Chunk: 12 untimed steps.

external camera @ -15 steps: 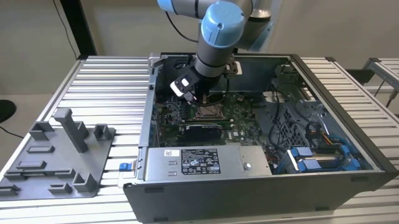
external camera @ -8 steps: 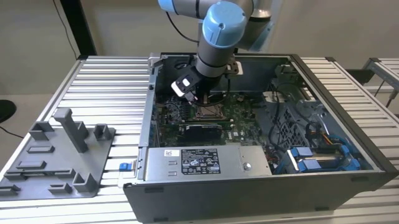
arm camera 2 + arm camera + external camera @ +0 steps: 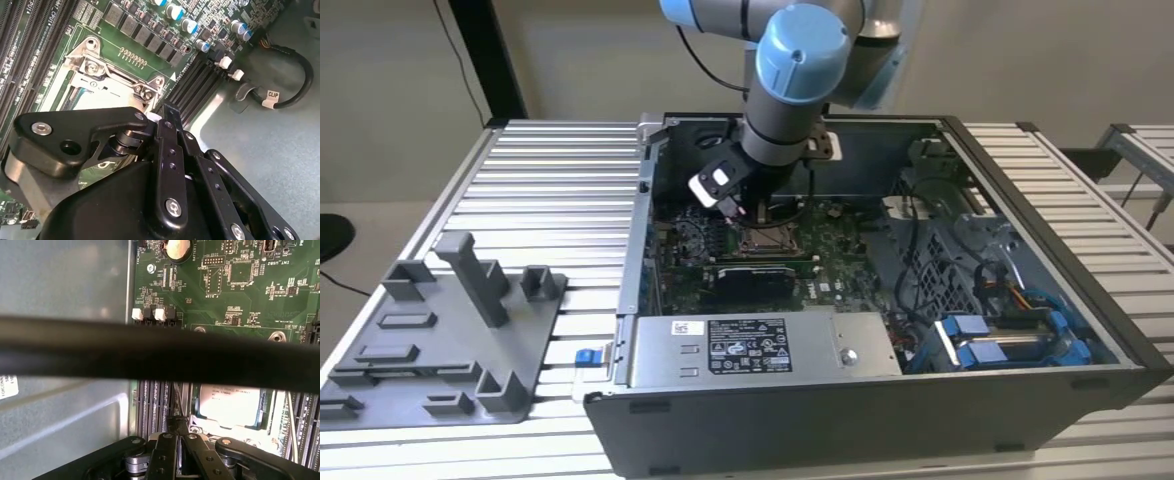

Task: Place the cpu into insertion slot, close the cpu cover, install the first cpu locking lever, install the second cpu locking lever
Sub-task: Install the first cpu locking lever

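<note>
one blue-jointed grey robot arm (image 3: 781,110) reaches down into an open dark grey computer case (image 3: 854,410) that lies on a ribbed silver metal surface (image 3: 547,200). in the exterior view its black gripper (image 3: 747,214) hangs over the green circuit board (image 3: 834,250), just at 11 o'clock from the small square insertion slot with a silvery rim (image 3: 769,238).

first wrist view: the flat square cpu with a silvery-grey top (image 3: 230,402) lies inside the slot. the gripper (image 3: 177,422) sits just beside the slot's edge, fingers drawn narrow, tips nearly together. a thin metal rod (image 3: 176,399) runs up to the tips; cannot tell if it is pinched. a thick black cable (image 3: 160,352) crosses in front of the camera.

second wrist view: the gripper (image 3: 162,114) is between the thin silvery cpu cover frame (image 3: 112,80) and the long black memory slots (image 3: 195,80). cannot tell if the cover is fully down.

exterior view, other items: large grey labelled power-supply box (image 3: 761,345) at 6 o'clock from the slot; grey plastic fixture tray (image 3: 440,340) at 8 o'clock, well apart from the case.
</note>
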### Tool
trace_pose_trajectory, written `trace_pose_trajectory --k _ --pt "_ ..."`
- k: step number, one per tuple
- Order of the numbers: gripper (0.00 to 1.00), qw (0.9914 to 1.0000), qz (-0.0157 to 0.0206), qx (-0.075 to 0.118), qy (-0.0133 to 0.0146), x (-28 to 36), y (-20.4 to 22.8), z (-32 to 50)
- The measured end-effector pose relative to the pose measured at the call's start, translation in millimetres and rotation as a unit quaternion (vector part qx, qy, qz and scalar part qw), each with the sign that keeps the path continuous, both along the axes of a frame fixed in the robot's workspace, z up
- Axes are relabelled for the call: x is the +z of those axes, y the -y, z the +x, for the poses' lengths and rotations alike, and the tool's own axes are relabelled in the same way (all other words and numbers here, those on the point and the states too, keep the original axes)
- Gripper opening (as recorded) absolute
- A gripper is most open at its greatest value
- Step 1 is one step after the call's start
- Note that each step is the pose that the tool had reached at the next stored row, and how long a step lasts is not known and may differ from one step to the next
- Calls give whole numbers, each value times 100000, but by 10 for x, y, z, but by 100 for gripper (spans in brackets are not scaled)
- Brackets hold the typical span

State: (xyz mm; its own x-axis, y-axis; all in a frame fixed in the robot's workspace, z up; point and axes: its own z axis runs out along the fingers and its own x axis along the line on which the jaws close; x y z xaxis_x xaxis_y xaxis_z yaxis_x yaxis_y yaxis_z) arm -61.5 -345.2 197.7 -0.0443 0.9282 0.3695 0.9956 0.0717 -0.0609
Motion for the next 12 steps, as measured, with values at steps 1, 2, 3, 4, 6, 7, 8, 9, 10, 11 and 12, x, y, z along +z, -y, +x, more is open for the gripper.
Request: trace_pose_trajectory --k 1,2,3,4,6,7,8,9,10,11,12 --pt "0 100000 -4 -1 1 -1 0 3" --pt "0 100000 -10 -1 0 -2 0 6" --pt "0 100000 -16 -1 -1 -3 0 10" --pt "0 100000 -20 0 1 -4 0 13" --pt "0 100000 -26 -3 4 -6 0 20" --pt "0 100000 -31 -1 3 -7 0 23" --pt "0 100000 -35 -1 1 -8 0 27" --pt "0 100000 -40 -1 0 -9 0 31" --pt "0 100000 -46 -1 1 -10 0 35" --pt "0 100000 -48 -1 3 -11 0 38" --pt "0 100000 -56 0 2 -12 0 41"
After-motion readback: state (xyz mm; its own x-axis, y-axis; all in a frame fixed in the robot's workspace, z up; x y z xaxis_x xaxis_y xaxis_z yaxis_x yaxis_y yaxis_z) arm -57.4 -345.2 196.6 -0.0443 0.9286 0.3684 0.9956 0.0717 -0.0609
